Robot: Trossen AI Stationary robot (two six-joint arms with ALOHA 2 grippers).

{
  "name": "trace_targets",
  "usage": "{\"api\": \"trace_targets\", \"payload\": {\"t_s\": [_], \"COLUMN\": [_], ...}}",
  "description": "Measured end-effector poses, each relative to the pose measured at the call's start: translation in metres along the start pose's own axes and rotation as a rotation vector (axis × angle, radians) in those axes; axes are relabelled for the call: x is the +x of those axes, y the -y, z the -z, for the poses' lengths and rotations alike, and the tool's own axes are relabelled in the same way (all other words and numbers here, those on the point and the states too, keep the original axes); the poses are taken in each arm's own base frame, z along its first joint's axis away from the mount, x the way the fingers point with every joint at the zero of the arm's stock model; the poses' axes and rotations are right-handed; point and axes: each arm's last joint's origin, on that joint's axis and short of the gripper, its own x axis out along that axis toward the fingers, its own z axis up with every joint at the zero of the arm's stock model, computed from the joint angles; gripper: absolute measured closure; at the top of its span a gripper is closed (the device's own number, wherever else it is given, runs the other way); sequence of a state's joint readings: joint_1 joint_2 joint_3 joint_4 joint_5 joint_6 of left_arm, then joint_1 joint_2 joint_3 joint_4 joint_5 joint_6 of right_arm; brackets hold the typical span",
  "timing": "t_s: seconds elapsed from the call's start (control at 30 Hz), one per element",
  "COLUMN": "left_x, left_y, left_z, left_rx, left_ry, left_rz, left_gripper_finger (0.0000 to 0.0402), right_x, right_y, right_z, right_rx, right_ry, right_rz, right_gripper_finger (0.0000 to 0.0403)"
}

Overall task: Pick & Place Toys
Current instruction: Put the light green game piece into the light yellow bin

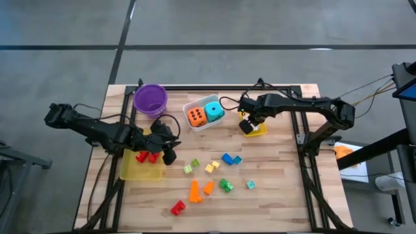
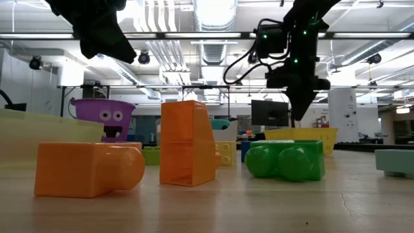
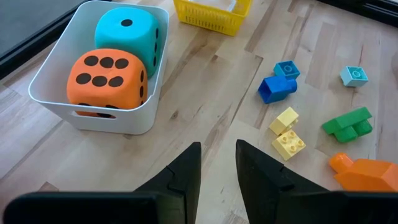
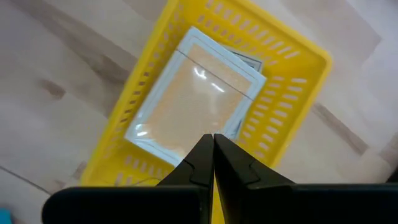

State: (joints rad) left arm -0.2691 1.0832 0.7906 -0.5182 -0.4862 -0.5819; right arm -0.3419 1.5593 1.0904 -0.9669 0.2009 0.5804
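Note:
Small plastic blocks lie loose on the near half of the table: blue (image 1: 229, 158), yellow (image 1: 211, 167), green (image 1: 225, 185), orange (image 1: 194, 190), red (image 1: 177, 207). More red blocks (image 1: 147, 156) rest in a flat yellow tray (image 1: 133, 171). An orange die (image 3: 106, 78) and a teal die (image 3: 127, 34) sit in a white bin (image 1: 203, 123). My left gripper (image 3: 217, 149) hangs open and empty at that tray's right edge. My right gripper (image 4: 212, 138) is shut, pointing down over the cards (image 4: 186, 106) in a small yellow basket (image 4: 292, 81), just above its rim.
A purple bowl (image 1: 150, 99) stands at the far left, behind the flat tray. Bare wood lies between the white bin and the scattered blocks. In the low view, orange blocks (image 2: 187, 142) and a green one (image 2: 284, 158) sit close to the near edge.

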Motion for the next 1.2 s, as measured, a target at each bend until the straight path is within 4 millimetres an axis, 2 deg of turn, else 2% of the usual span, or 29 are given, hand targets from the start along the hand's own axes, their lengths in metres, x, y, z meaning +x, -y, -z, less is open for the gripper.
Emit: {"api": "trace_targets", "payload": {"t_s": [0.27,0.5,0.6,0.73,1.0,1.1,1.2], "left_x": [0.0,0.0,0.0,0.0,0.0,0.0,0.001], "left_y": [0.0,0.0,0.0,0.001,0.0,0.002,0.002], "left_z": [0.0,0.0,0.0,-0.001,0.001,0.001,-0.002], "left_rx": [0.001,0.001,0.001,-0.008,-0.024,0.006,0.01], "left_ry": [-0.001,-0.001,-0.001,0.007,-0.019,-0.046,-0.063], "left_rz": [-0.001,0.0,0.0,0.005,0.012,0.073,0.134], "left_gripper_finger": [0.0301,0.0301,0.0301,0.0301,0.0301,0.0301,0.03], "right_x": [0.0,-0.002,-0.003,-0.005,-0.006,-0.008,-0.01], "right_y": [-0.002,-0.011,-0.016,-0.022,-0.027,-0.033,-0.043], "right_z": [0.001,0.004,0.007,0.012,0.016,0.021,0.028], "right_rx": [-0.011,-0.087,-0.109,-0.147,-0.159,-0.186,-0.243], "right_ry": [-0.016,-0.134,-0.15,-0.133,-0.093,-0.09,-0.055], "right_rz": [-0.041,-0.278,-0.309,-0.292,-0.222,-0.226,-0.213], "right_gripper_finger": [0.0394,0.0394,0.0388,0.0346,0.0208,0.018,0.0171]}}
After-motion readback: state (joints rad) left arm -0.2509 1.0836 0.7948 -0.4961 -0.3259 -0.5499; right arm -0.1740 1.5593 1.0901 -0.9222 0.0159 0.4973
